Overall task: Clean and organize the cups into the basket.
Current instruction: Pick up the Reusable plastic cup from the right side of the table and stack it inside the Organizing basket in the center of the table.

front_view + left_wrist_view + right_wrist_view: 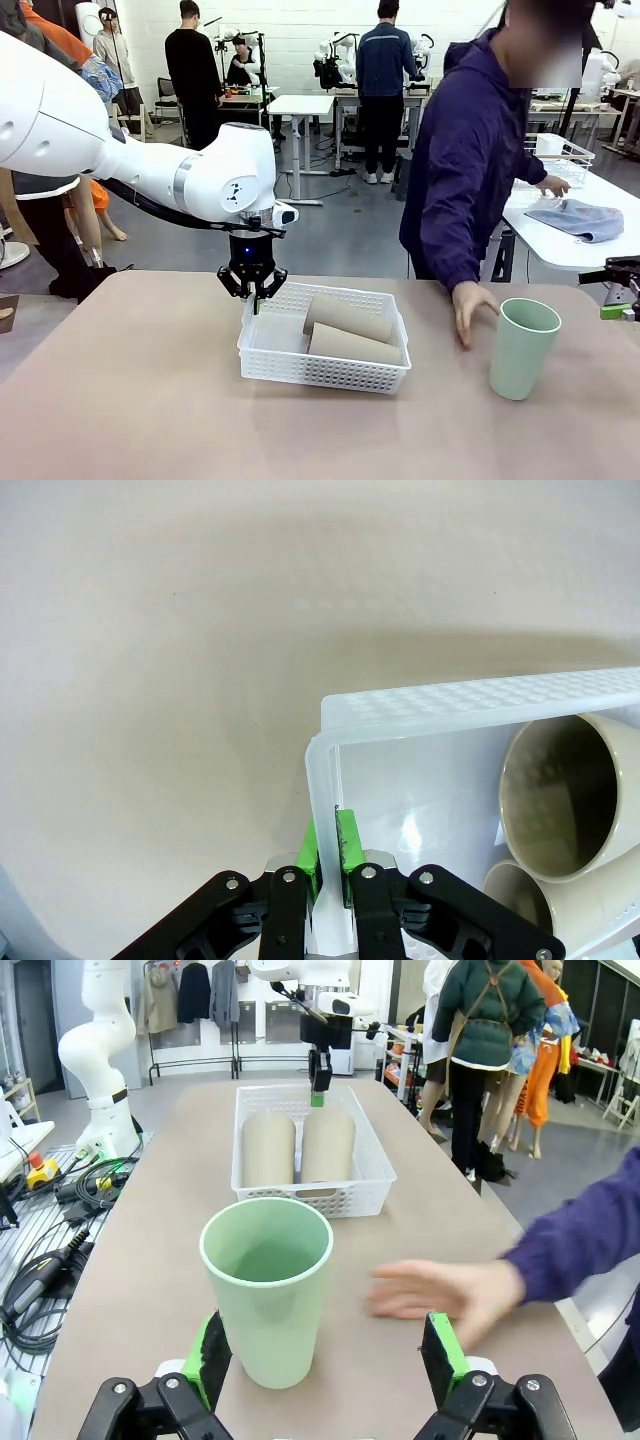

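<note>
Left gripper (255, 297) pointing straight down, clamped on basket (320, 376) wall; right gripper (327, 1353) spread wide near mint cup (266, 1295).

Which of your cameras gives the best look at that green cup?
The right wrist view: the green cup stands upright close up, its rim and inside plain. The front view shows it smaller, at the right, by the person's hand. The left wrist view looks at the basket and tan cups.
</note>
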Motion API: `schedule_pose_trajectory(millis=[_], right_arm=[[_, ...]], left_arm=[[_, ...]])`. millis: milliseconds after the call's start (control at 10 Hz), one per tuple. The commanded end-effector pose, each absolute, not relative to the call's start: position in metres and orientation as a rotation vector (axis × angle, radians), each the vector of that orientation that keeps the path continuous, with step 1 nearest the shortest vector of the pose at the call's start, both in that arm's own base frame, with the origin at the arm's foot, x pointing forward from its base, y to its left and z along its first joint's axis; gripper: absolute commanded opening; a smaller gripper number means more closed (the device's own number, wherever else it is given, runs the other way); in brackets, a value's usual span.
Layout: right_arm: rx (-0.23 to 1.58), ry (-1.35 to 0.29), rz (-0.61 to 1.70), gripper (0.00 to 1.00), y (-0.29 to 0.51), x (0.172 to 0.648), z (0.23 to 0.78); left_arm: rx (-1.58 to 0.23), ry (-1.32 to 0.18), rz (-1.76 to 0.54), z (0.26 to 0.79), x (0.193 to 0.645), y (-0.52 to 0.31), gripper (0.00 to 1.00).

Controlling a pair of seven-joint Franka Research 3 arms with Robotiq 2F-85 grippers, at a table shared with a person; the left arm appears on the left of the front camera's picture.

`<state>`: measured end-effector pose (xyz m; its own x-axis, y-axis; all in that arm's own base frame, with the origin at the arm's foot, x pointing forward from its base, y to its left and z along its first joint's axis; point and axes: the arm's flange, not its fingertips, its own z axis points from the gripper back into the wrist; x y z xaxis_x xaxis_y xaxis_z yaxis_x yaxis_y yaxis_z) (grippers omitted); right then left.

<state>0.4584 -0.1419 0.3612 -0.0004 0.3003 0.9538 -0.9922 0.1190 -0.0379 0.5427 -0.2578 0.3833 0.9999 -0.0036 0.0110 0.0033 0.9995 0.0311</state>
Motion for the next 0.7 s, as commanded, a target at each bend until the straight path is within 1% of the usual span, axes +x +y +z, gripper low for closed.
schedule_pose_trajectory(millis=[0, 300, 600], right_arm=[[0.915, -0.998, 1.274, 1.00, -0.137, 0.463, 0.327], [0.925, -0.927, 1.256, 1.00, -0.127, 0.462, 0.277], [0.936, -0.876, 1.288, 1.00, -0.113, 0.456, 0.251]], left_arm=[[0.033, -0.014, -0.006, 0.385, 0.542, -0.257, 0.00], [0.033, -0.014, -0.006, 0.385, 0.542, -0.257, 0.00], [0.033, -0.014, -0.006, 0.385, 0.542, -0.257, 0.00]])
